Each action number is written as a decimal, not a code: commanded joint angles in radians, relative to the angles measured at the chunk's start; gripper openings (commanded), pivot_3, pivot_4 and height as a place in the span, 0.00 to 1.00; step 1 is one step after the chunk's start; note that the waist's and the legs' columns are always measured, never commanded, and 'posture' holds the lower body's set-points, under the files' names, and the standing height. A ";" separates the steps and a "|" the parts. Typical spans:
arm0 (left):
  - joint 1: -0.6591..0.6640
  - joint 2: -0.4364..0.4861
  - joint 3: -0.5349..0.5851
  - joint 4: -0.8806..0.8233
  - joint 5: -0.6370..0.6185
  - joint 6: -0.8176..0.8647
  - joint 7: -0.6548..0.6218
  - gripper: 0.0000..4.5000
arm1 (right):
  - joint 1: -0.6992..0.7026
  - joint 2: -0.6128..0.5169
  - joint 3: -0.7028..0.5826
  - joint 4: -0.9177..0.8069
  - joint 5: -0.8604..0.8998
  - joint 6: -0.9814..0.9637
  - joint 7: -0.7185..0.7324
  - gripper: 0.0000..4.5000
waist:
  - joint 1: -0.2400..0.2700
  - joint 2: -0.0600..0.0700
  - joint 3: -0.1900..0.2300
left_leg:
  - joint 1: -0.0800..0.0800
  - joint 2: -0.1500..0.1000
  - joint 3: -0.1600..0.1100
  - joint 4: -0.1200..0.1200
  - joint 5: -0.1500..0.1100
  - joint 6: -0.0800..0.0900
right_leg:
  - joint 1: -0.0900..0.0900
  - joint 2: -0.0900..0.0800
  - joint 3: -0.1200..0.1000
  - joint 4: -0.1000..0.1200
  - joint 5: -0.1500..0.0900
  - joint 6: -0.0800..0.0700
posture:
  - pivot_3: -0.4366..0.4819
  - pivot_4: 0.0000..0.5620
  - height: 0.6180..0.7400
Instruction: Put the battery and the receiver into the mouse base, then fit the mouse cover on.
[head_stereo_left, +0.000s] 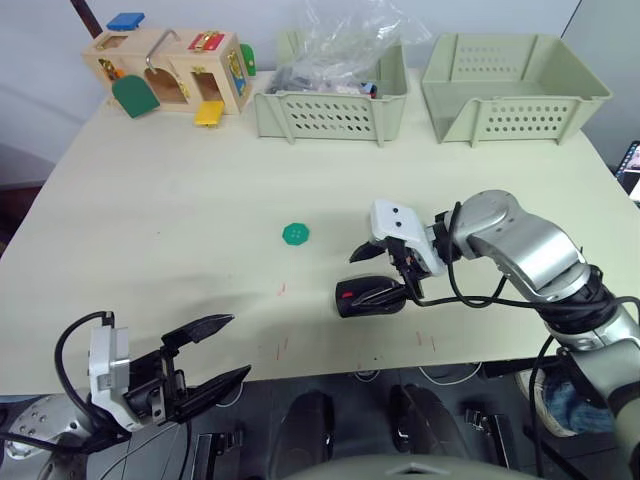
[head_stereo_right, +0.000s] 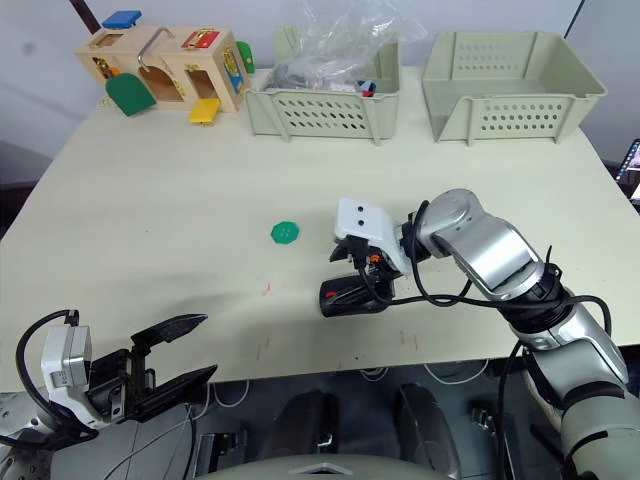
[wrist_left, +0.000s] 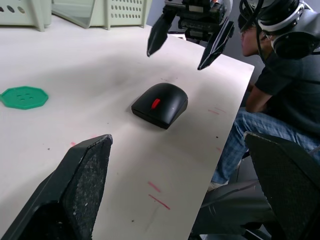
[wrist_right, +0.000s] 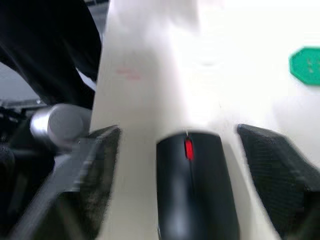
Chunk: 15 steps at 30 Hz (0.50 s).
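The mouse base (wrist_left: 160, 104) lies near the table's (head_stereo_left: 180, 230) front edge looking closed, and the right gripper (wrist_left: 186, 37), still open and empty, is closing around it, so the next move is probably the grasp.

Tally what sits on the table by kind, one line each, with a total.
Computer mouse: 1, black with a red wheel
Green scalloped disc: 1
Pale green perforated baskets: 2, one holding a clear plastic bag, one with nothing visible inside
Wooden latch-board toy house: 1
Total: 5
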 joint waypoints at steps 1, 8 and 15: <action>0.001 0.013 0.021 -0.024 -0.013 -0.003 0.002 1.00 | 0.010 0.023 -0.008 0.006 -0.005 -0.039 -0.050 0.55 | 0.001 0.000 0.000 | 0.000 0.000 0.000 0.000 0.000 0.000 | 0.000 0.000 0.000 0.000 0.000 0.000 | 0.48 0.27 1.00; 0.005 0.013 0.024 -0.032 -0.015 -0.001 0.008 1.00 | 0.058 0.050 0.020 0.036 -0.021 -0.078 -0.102 0.46 | 0.000 0.000 0.000 | 0.000 0.000 0.000 0.000 0.000 0.000 | 0.000 0.000 0.000 0.000 0.000 0.000 | 0.48 0.27 1.00; 0.003 0.015 0.023 -0.025 -0.012 -0.006 0.006 1.00 | 0.083 0.037 0.042 0.050 -0.034 -0.108 -0.113 0.38 | 0.001 0.000 0.000 | 0.000 0.000 0.000 0.000 0.000 -0.001 | 0.000 0.000 0.000 0.000 0.000 0.000 | 0.48 0.27 1.00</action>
